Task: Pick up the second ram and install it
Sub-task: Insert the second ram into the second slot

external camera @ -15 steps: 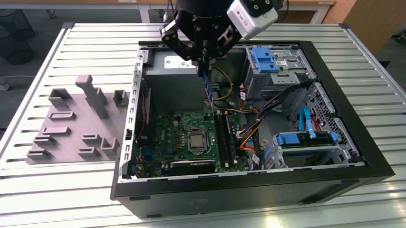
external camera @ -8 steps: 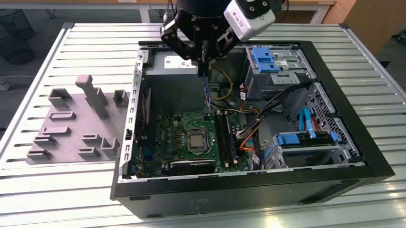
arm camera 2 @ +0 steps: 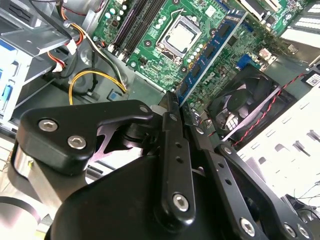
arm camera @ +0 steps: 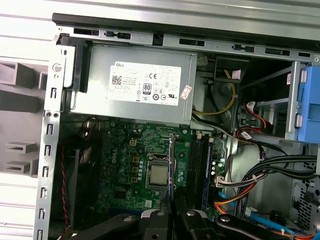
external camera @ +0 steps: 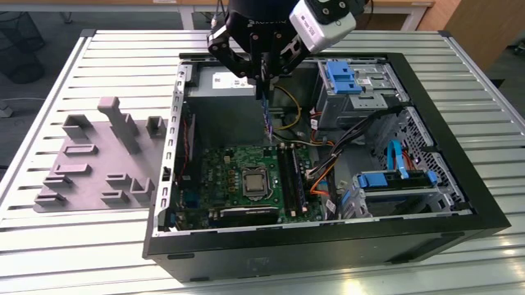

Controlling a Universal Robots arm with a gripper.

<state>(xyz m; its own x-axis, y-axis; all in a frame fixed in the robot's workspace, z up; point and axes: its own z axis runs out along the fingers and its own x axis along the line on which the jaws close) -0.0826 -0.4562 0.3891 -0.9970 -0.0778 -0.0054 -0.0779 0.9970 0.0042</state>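
black two-finger gripper [external camera: 264, 69] is clamping the second ram, a long narrow blue circuit-board stick [external camera: 267, 117], hanging on edge above the green motherboard [external camera: 220, 175] inside the open black pc case [external camera: 328, 243]. pickup is looking done; seating in the long black memory slots [external camera: 289, 178] is not yet done.

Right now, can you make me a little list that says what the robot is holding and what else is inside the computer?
gripper: above the open computer case, jaws shut on the blue stick
gripper point: gripper
held thing: second ram, a thin blue stick hanging edge-down over the board
ram in second wrist view: second ram
below it: green motherboard with a square silver chip
memory slots: black memory slots beside the chip
installed yet: no, the stick is in the jaws above the slots
outside the case: grey holder tray
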